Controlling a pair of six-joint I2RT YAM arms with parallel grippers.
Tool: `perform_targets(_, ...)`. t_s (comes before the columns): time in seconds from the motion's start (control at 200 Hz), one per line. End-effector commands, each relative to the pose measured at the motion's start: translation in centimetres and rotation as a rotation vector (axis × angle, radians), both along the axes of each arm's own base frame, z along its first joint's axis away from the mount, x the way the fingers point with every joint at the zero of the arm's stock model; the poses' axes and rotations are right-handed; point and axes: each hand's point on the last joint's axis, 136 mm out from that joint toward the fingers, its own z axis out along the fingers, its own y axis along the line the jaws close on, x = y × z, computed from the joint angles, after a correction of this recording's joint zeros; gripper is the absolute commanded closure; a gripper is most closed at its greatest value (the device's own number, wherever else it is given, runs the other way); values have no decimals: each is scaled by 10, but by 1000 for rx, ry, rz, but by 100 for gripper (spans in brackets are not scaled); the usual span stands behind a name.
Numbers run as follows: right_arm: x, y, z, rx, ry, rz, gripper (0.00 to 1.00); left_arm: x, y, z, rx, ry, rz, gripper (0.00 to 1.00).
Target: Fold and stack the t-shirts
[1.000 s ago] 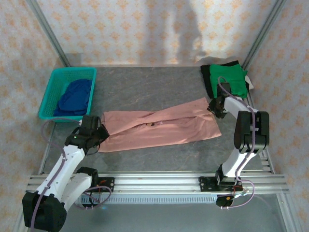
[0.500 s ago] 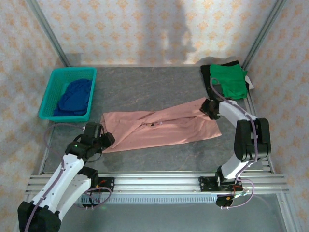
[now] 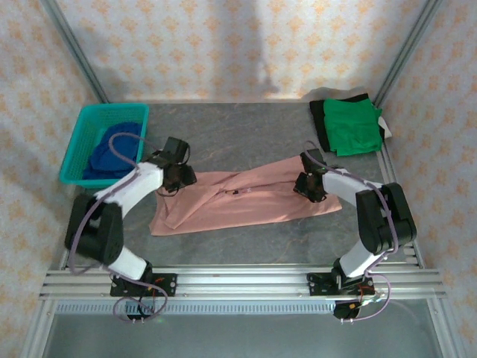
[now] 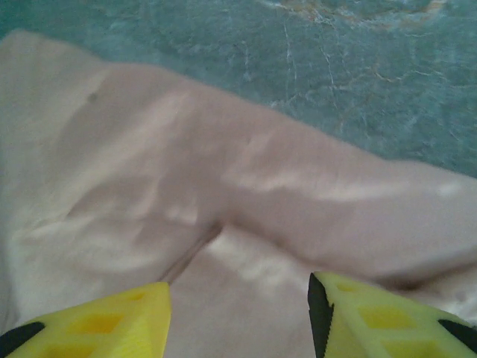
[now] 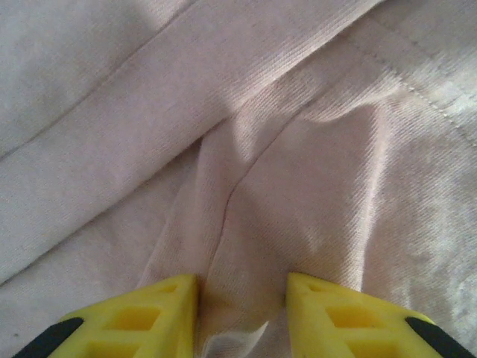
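A dusty-pink t-shirt (image 3: 246, 200) lies spread across the middle of the grey table, with a small dark graphic near its centre. My left gripper (image 3: 181, 179) hovers over its far-left edge. In the left wrist view that gripper (image 4: 238, 291) is open, with flat pink cloth (image 4: 223, 186) lying under the gap. My right gripper (image 3: 305, 186) is on the shirt's right end. In the right wrist view it (image 5: 242, 287) is part open around a bunched fold of pink cloth (image 5: 223, 112). A green t-shirt (image 3: 352, 127) lies folded at the back right. A dark blue t-shirt (image 3: 112, 153) sits in the basket.
The teal plastic basket (image 3: 72, 153) stands at the back left. A black cloth (image 3: 317, 119) shows under the green shirt. Metal uprights rise at both back corners, and an aluminium rail (image 3: 238, 283) runs along the near edge.
My left gripper has let go of the shirt's near-left edge, opened, and swung back to its far-left edge. My right gripper has slid left and nearer along the shirt's right end.
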Motion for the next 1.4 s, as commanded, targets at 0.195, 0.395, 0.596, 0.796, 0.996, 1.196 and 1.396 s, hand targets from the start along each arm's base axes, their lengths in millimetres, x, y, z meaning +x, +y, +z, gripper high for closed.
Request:
perform_targets(0.195,-5,-11,-7,-42,12,-27,65,25,7,-14,112,61,-32,60)
perform_targets(0.395,-7,-17,-10,-68,23,-27,65,11,5,-32,85,112,-24,58)
perform_targets(0.596,-7,-19,-12,-75,27,-29,65,1,-4,-35,11,91,-22,65)
perform_targets(0.796,-7,-19,-13,-71,29,-31,65,1,-5,-36,12,95,-22,85)
perform_targets(0.996,-5,-18,-12,-66,23,-28,65,-3,-4,-7,59,57,-42,97)
perform_targets(1.196,-6,-18,-13,-68,28,-28,65,-25,-30,18,89,22,-111,100)
perform_targets(1.396,-6,-17,-9,-70,33,-13,65,-58,-61,16,64,37,-127,100)
